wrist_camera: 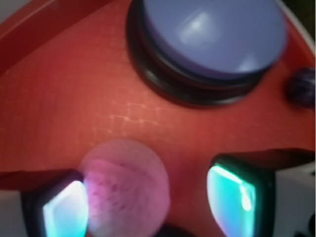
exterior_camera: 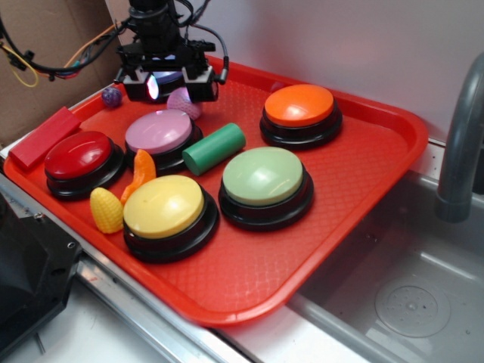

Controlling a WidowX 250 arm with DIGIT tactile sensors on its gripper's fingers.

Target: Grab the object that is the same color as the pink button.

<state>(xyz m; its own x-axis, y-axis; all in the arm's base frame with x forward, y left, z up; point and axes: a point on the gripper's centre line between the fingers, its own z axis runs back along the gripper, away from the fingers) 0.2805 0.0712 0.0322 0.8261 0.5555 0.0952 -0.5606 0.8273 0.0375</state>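
- So the whole thing comes down to one gap: in the wrist view the pink ball (wrist_camera: 126,185) sits between the two fingers of the pincer (wrist_camera: 148,202), but it's crowded over against the finger pad (wrist_camera: 64,210) at lower left, looking like it touches or nearly touches it, while the other pad, lit teal, stands clear of it with bare tray showing in between.
- A ball has no long axis, so the angle of approach shouldn't matter much; what matters is that it's off-centre in the gap.
- The pincer is apart, not clamped on anything yet.
- From the exterior view, the pincer (exterior_camera: 168,85) hangs low over the back-left part of the red tray (exterior_camera: 363,181), and the pink ball (exterior_camera: 185,103) peeks out just under its right side, right behind the pink button (exterior_camera: 159,131).
- The blue-purple button (wrist_camera: 212,37) is just ahead of the ball in the wrist view, apart from it, and the little purple ball (wrist_camera: 302,86) sits off at the right edge, well clear.
- Guess: closing should catch it, though the near pad will likely nudge the ball sideways first, and a round bumpy ball could roll or squirt out.
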